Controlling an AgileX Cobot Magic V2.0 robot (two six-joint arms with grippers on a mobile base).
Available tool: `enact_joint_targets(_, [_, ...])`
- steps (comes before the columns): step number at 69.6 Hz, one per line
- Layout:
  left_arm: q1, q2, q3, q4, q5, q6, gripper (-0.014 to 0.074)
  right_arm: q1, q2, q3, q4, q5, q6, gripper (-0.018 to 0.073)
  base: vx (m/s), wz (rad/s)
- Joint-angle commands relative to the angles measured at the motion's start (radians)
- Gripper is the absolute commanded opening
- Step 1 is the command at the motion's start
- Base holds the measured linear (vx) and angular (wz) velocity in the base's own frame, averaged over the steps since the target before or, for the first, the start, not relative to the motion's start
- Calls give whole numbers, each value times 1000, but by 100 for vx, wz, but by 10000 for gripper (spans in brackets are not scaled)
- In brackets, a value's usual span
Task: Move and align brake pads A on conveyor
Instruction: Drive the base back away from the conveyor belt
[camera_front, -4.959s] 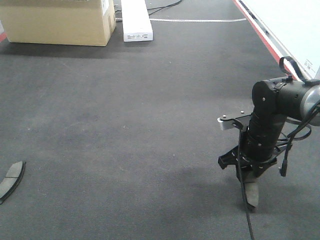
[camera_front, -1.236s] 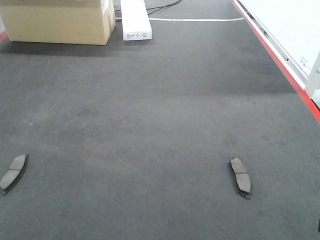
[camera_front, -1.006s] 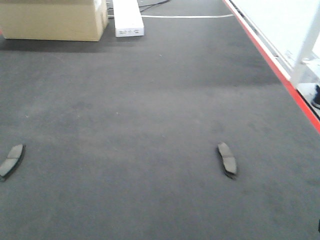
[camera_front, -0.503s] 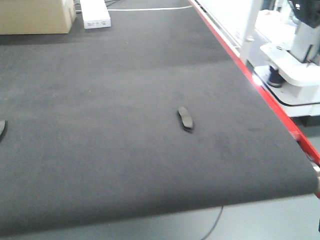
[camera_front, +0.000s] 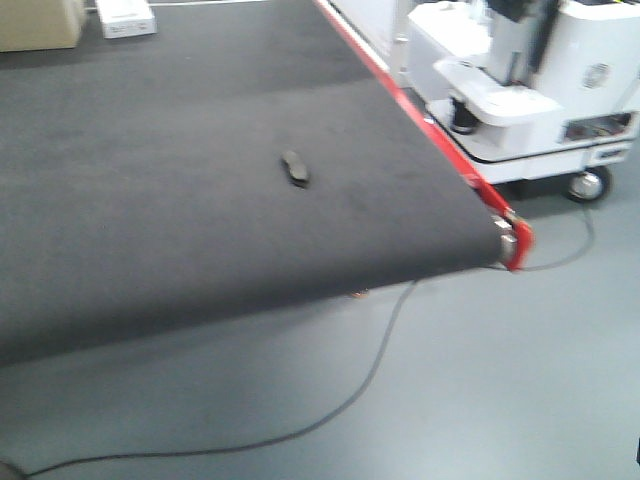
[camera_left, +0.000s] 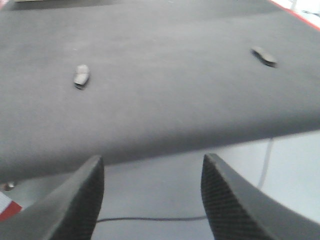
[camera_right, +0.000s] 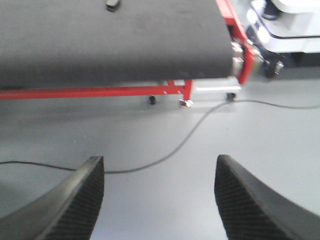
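Grippers splayed wide and empty: the left gripper holds nothing, its two dark fingers, faced with a cross-hatched rubbery grip, hanging off the near end of the conveyor belt and touching nothing. The right gripper is parted just as far and just as bare, poised over the smooth grey floor, where a thin dark cable snakes beneath the belt's red frame. On the matte, dark-grey, finely textured belt lie small flat brake pads, elongated in outline. Seen from the left wrist, the left pad and the right pad rest well apart, both flat on the belt and clear of its near end. From the front view a single pad sits towards the belt's right side, short of the red edge. A white wheeled machine stands beside the belt; a cardboard box and a white box sit at its far end. Blur hides any finer detail on the pads.
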Motion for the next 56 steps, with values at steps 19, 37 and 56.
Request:
enact_joint_targets(19, [-4,16,-17,-4,-77,-3,423,-7,10,-27,-6,-65,0,449,-39,-41])
enact_joint_targets(37, [-4,16,-17,-4,-77,-3,423,-7,10,-27,-6,-65,0,449,-38,-49])
enact_joint_targets(56, [-4,16,-17,-4,-77,-3,423,-7,10,-27,-6,-64,0,449,-38,-55])
